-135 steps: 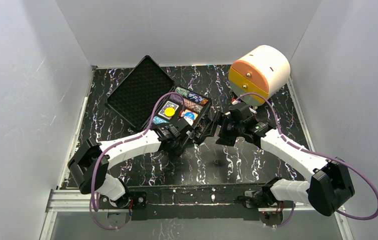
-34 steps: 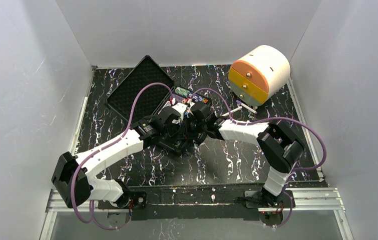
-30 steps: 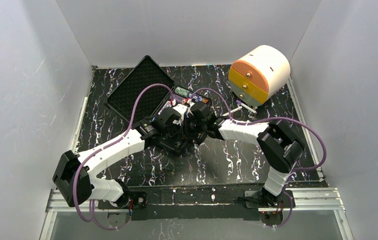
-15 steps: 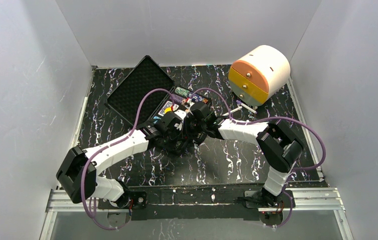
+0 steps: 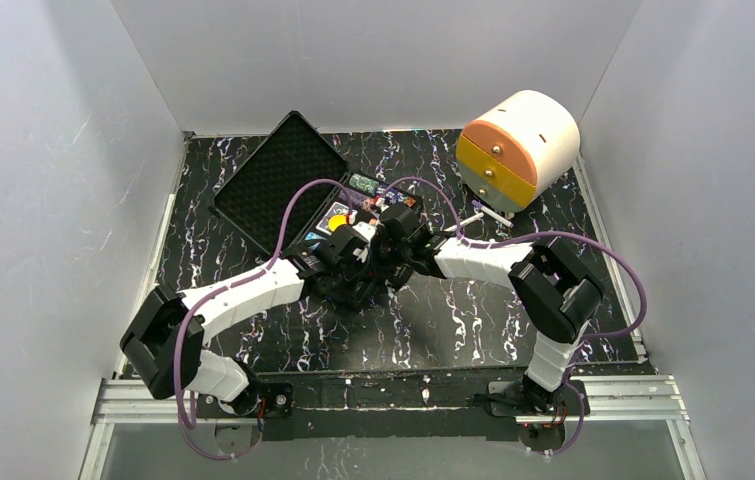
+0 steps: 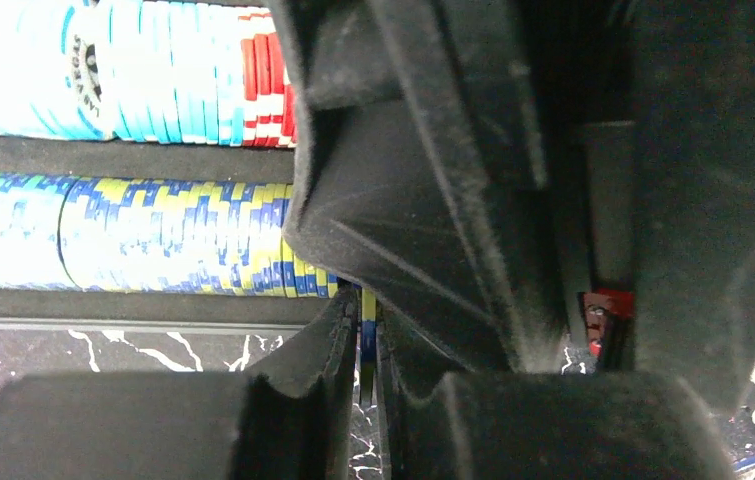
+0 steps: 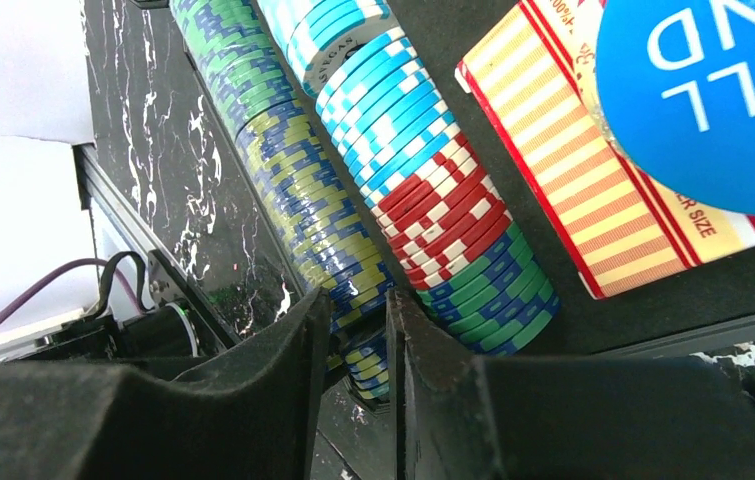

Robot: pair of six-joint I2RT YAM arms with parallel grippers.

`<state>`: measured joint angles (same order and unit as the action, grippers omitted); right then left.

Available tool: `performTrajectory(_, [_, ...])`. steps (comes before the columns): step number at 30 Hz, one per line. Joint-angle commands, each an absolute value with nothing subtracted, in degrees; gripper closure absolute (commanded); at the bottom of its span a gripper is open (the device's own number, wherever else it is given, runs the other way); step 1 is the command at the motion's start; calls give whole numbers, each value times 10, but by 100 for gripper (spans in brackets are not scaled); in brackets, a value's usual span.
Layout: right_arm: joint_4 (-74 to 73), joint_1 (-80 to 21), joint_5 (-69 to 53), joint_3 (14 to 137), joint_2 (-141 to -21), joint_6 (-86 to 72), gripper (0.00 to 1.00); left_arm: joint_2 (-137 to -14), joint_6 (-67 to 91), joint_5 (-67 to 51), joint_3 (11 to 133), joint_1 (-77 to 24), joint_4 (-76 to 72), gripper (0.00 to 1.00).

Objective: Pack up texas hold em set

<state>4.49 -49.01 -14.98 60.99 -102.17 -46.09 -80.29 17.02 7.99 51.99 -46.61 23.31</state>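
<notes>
Poker case (image 5: 278, 185) open at mid-table, lid flat toward the back left. Left gripper (image 6: 365, 325) pinched shut on one chip (image 6: 366, 338) at the end of the blue-and-yellow row (image 6: 153, 235). Right gripper (image 7: 356, 310) fingers narrowly apart over that row's end; grip unclear.

Plain white walls (image 5: 373, 60) are closing in the left, top and right of frame. Black white-veined tabletop (image 5: 453, 330) is filling the centre, evenly lit. Aluminium rail (image 5: 118, 400) is running along its bottom edge.
</notes>
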Motion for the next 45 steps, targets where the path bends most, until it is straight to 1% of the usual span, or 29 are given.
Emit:
performTrajectory(1, [1, -507, -194, 615, -1034, -463, 64, -809, 172, 138, 515, -464, 224, 88])
performTrajectory(4, [1, -507, -194, 614, -1034, -463, 64, -804, 173, 152, 517, -464, 228, 81])
performTrajectory(10, [1, -507, -194, 614, -1033, -465, 64, -792, 174, 144, 518, -464, 230, 73])
performTrajectory(13, [1, -507, -194, 614, -1033, -466, 64, -783, 175, 144, 518, -464, 233, 74])
performTrajectory(17, [1, -507, -193, 614, -1032, -467, 64, -776, 176, 144, 519, -465, 238, 83])
performTrajectory(19, [1, -507, -194, 614, -1031, -467, 64, -772, 177, 140, 521, -464, 243, 83])
performTrajectory(21, [1, -507, -195, 614, -1031, -467, 64, -763, 185, 140, 524, -464, 257, 76])
performTrajectory(24, [1, -507, -190, 614, -1027, -467, 64, -733, 215, 145, 517, -464, 286, 52])
performTrajectory(25, [1, -507, -187, 614, -1023, -467, 64, -719, 227, 149, 513, -464, 295, 47])
performTrajectory(26, [1, -507, -184, 615, -1019, -466, 64, -704, 239, 151, 510, -464, 306, 44])
performTrajectory(29, [-27, -507, -171, 630, -1008, -459, 63, -660, 270, 177, 511, -464, 347, 41])
performTrajectory(33, [-54, -509, -140, 657, -988, -436, 53, -597, 299, 261, 530, -464, 386, 37])
performTrajectory(35, [-81, -517, -110, 680, -976, -421, 47, -562, 305, 326, 544, -464, 395, 34])
performTrajectory(38, [-131, -538, -57, 712, -967, -397, 38, -522, 315, 402, 564, -464, 402, 29])
performTrajectory(42, [-176, -579, 24, 740, -962, -375, 33, -479, 320, 478, 585, -464, 399, 27])
performTrajectory(45, [-194, -620, 63, 753, -964, -356, 30, -450, 326, 513, 590, -464, 389, 26])
